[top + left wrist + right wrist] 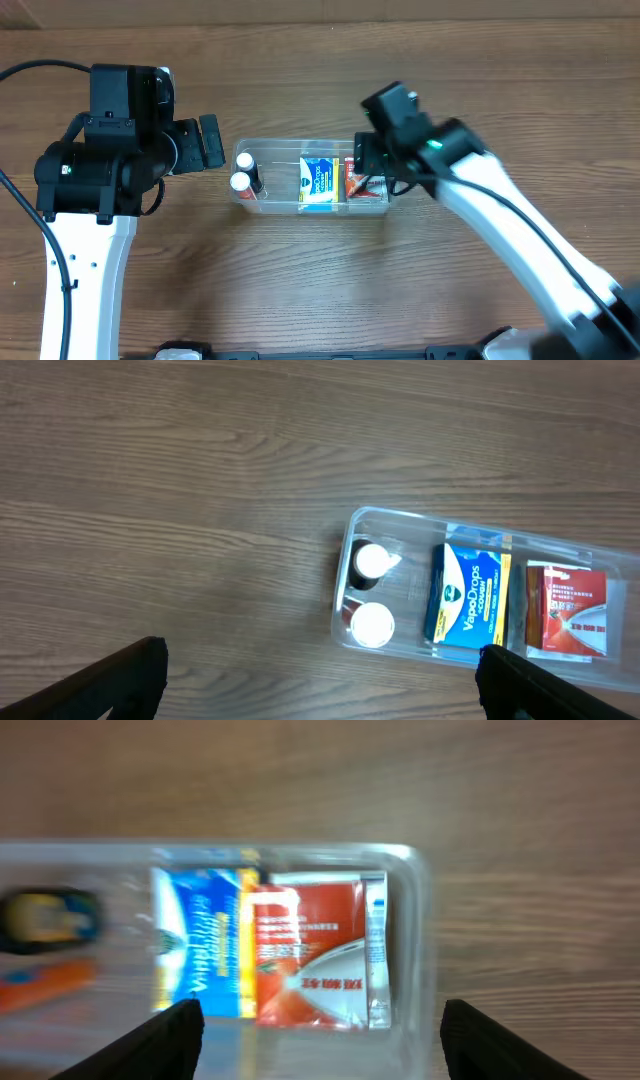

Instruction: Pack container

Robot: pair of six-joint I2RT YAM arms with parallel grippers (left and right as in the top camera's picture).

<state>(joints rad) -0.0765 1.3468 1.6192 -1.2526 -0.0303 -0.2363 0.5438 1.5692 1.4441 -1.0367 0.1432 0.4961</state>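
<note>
Container (280, 180) sits mid-table between the arms. Inside: two white-capped bottles (241, 183), one blue packet (318, 180), one red packet (310, 955). Left gripper (322, 650) spread wide, empty. Right gripper (322, 1010) also spread, above the red packet.

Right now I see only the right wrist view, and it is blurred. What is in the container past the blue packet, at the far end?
Observer: Two white-capped bottles stand upright at the left end of the container.
Operator: What is printed on the blue packet?
Observer: The left wrist view reads VapoDrops.
Operator: Where is the left gripper?
Observer: Outside the container, beside its left end, fingers apart and holding nothing.
</note>
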